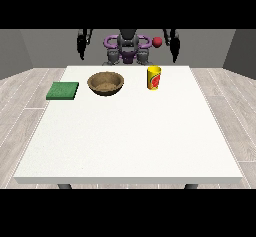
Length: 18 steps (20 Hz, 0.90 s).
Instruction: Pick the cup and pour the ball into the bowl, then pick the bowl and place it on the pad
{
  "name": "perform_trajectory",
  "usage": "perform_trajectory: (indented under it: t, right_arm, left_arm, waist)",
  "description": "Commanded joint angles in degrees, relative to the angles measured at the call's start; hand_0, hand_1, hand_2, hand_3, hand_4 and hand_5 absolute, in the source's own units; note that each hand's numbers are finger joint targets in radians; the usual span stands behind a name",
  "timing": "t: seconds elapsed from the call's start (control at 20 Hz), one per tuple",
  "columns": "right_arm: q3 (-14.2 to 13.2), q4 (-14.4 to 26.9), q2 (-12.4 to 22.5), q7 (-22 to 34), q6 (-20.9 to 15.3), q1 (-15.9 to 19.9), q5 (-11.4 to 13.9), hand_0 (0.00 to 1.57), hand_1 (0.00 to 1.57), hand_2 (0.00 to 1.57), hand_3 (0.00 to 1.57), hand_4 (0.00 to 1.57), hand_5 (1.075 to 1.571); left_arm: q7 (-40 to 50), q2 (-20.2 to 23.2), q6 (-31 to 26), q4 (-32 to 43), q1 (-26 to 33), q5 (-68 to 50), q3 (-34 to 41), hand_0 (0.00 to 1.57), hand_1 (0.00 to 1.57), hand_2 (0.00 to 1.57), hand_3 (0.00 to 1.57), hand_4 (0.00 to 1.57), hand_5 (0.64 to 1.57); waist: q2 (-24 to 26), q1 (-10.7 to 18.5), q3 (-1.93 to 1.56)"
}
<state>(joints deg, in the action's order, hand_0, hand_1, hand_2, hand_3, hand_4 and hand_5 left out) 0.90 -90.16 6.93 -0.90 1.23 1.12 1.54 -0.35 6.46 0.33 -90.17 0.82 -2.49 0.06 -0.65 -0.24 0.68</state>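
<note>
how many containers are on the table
2. The brown bowl sits toward the far side, left of centre, beside the green pad. The yellow cup stands upright to its right. Nothing seems hidden behind them.

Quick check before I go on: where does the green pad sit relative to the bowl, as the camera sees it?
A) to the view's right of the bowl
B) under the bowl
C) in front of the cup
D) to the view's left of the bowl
D: the green pad lies near the table's left edge, apart from the bowl, which stands between it and the cup.
</note>
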Motion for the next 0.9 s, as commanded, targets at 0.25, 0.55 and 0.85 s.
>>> perform_trajectory:
  t: [0.25, 0.55, 0.85]
  right_arm:
    - [-1.4, -6.0, 2.6, 6.2, 0.4, 0.8, -1.0, 0.00, 0.00, 0.00, 0.00, 0.00, 1.569]
    - [-11.9, -8.7, 8.8, 10.0, 11.0, -1.8, -17.0, 0.00, 0.00, 0.00, 0.00, 0.00, 1.570]
    - [-12.7, -5.3, 5.5, 2.2, 9.5, 0.1, -14.4, 0.00, 0.00, 0.00, 0.00, 0.00, 1.570]
  left_arm:
    - [5.7, 2.9, -0.7, -6.3, -0.9, -0.6, 0.5, 0.00, 0.00, 0.00, 0.00, 0.00, 1.557]
    - [10.3, 5.5, -3.9, -10.2, -4.5, -12.5, 10.5, 0.00, 0.00, 0.00, 0.00, 0.00, 1.552]
    - [3.7, 4.4, -4.4, -7.1, -7.4, -11.5, 11.5, 0.00, 0.00, 0.00, 0.00, 0.00, 1.542]
  waist:
    - [16.3, -0.8, -0.66]
    - [10.4, -2.5, -0.66]
    - [2.8, -1.3, -0.68]
